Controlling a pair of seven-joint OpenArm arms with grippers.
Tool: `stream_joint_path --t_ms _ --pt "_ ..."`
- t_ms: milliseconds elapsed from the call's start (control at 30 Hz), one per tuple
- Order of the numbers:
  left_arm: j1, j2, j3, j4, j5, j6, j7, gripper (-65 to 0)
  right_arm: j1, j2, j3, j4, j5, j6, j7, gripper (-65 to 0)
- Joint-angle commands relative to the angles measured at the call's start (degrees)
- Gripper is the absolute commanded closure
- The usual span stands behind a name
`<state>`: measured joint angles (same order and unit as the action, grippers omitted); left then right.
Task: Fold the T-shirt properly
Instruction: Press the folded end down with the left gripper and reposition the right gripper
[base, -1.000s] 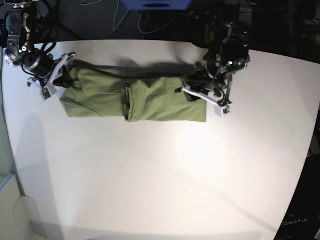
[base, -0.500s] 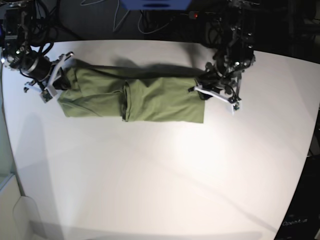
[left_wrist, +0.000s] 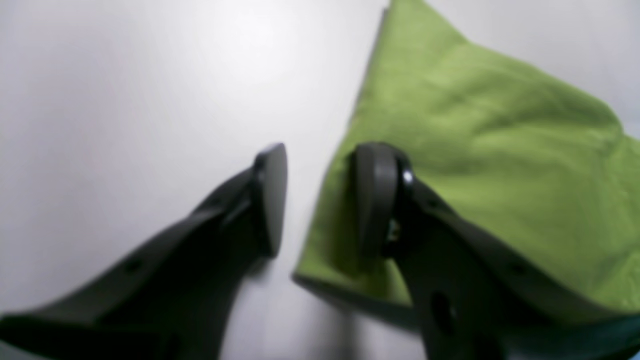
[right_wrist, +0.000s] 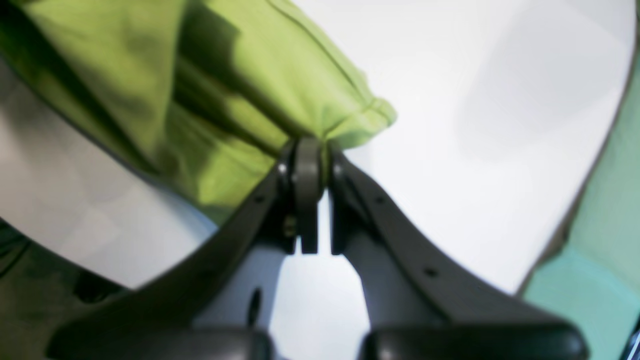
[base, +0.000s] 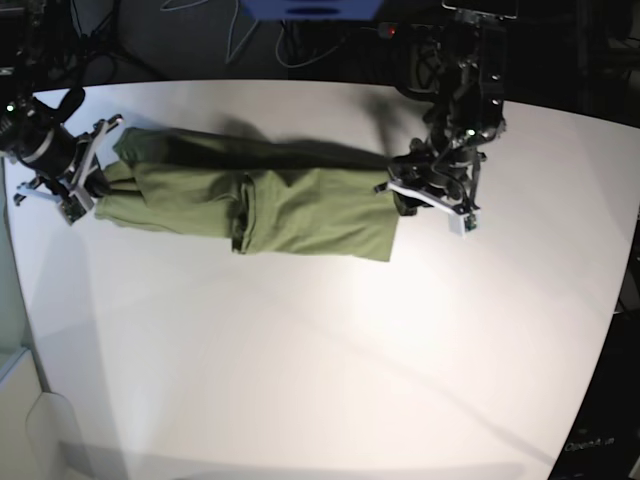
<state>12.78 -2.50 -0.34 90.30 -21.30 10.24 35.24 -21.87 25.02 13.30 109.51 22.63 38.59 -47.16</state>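
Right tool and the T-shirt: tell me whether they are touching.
Touching. The right wrist view shows the right tool shut on a bunched hem of the T-shirt, with the fabric pinched between its tips.

T-shirt (right_wrist: 280, 85) hem in clamped right hand (right_wrist: 312, 165)

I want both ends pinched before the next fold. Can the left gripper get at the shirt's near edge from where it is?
Probably yes: the left gripper stands open right at the T-shirt edge, nothing between.
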Motion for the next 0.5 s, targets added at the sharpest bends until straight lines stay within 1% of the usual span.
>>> stream_joint_path --t_ms 0,167,267,400,467 --pt "1.3 0.0 -0.1 -1.3 0.6 2.0 4.9 -22.6 0.4 0.4 0.8 0.9 0.2 0.0 0.3 -1.7" --pt "1.4 0.0 -0.1 -1.3 0.6 2.0 4.9 -22.6 -0.2 -1.9 1.0 0.9 -0.1 0.1 -0.2 -1.7" --pt "1.4 0.0 -0.1 -0.9 0.6 2.0 5.2 -22.6 -0.2 -2.6 0.9 0.8 -0.1 0.1 -0.4 -1.7" --pt "1.5 0.0 -0.1 -0.4 0.4 2.0 5.2 -22.6 -0.2 -2.8 0.9 0.7 -0.2 0.1 -0.4 -1.7" --pt "2.4 0.0 -0.1 2.0 0.4 2.0 5.2 -22.6 -0.2 -2.8 0.9 0.7 -0.3 0.1 -0.4 -1.7"
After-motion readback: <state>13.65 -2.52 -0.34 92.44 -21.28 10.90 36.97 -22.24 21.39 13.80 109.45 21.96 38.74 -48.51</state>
